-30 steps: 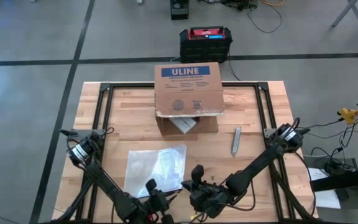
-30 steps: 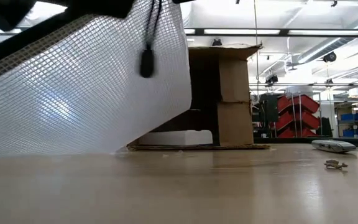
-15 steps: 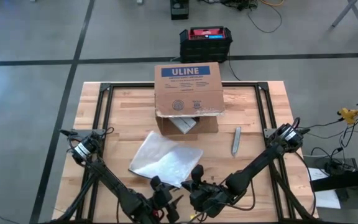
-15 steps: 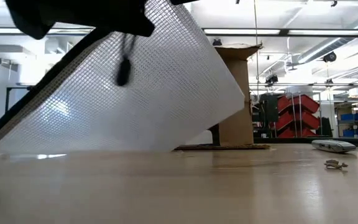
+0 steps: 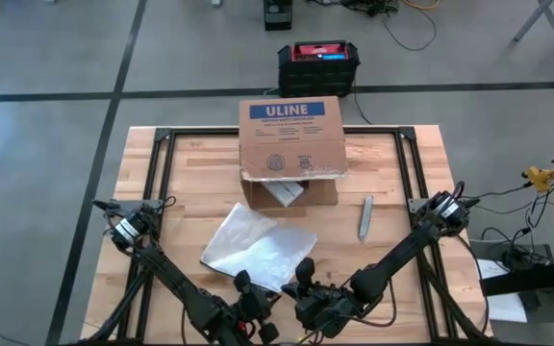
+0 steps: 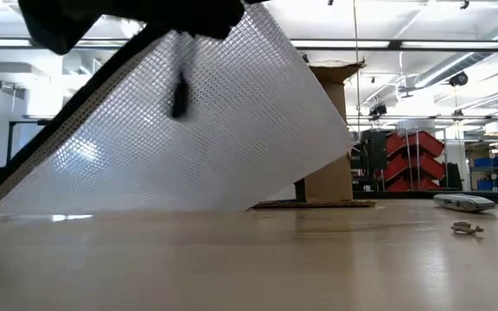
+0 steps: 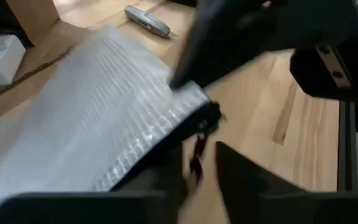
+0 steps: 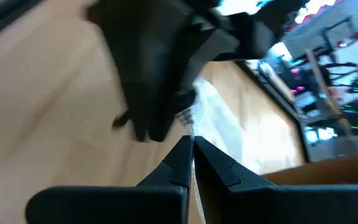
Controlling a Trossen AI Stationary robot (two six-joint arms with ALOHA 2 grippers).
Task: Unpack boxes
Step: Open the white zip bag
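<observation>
Right gripper fingers pinch the near edge of the mesh pouch (image 5: 258,248), tilting it up clear of the table (image 5: 190,173); left gripper is slightly open beside it; the box (image 5: 291,146) lies open behind

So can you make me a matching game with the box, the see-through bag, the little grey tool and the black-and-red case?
Things:
1. brown cardboard ULINE box
2. clear mesh plastic zip bag
3. small grey tool
4. black-and-red case

Places:
A. on the floor beyond the table
B. lying flat right of the box
C. at the table's far edge
D. tilted up near the left claw

Pairs: 1-C, 2-D, 3-B, 4-A
</observation>
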